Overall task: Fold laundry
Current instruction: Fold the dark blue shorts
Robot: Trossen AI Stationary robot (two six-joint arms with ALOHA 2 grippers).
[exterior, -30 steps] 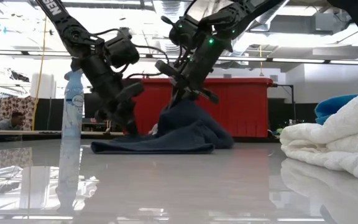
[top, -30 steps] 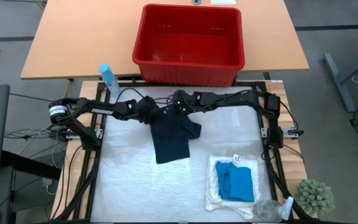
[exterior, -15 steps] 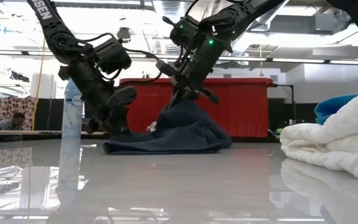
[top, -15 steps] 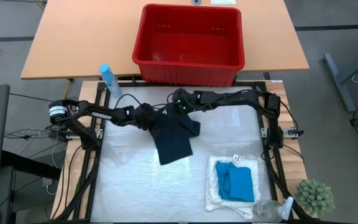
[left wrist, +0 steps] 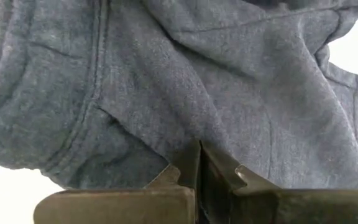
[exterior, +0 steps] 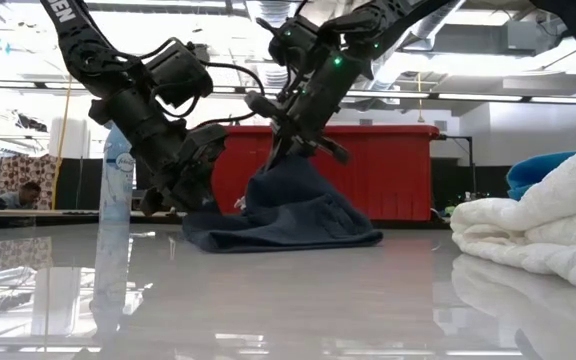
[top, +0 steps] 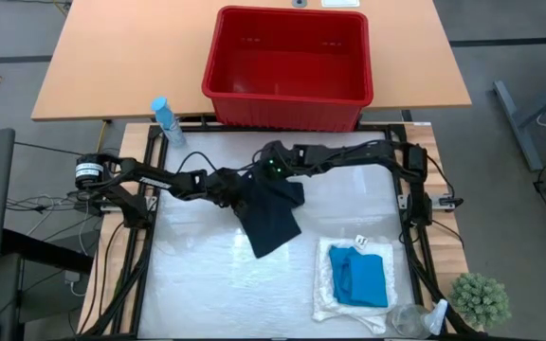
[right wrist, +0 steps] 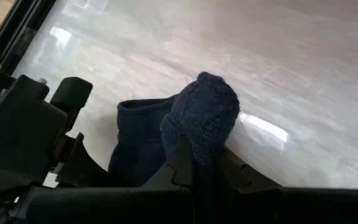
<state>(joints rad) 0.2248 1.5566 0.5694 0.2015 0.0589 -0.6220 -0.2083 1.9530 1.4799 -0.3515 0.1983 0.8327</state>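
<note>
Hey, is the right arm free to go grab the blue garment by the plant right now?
Probably not yet: the right gripper is shut on the navy garment, which it would have to drop first. The path to the blue garment on the white cloth looks open.

Table point(top: 188, 284) bears navy garment point(top: 271, 220), cream cloth point(top: 328, 294) (seemingly folded).

Small garment point(top: 360, 279) atop lacy cloth point(top: 325, 298)

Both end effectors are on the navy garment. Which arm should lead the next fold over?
Probably right. The right end effector holds a bunched edge of the navy garment lifted off the table, free to carry across. The left end effector pinches its edge low at the table, better as the anchor.
</note>
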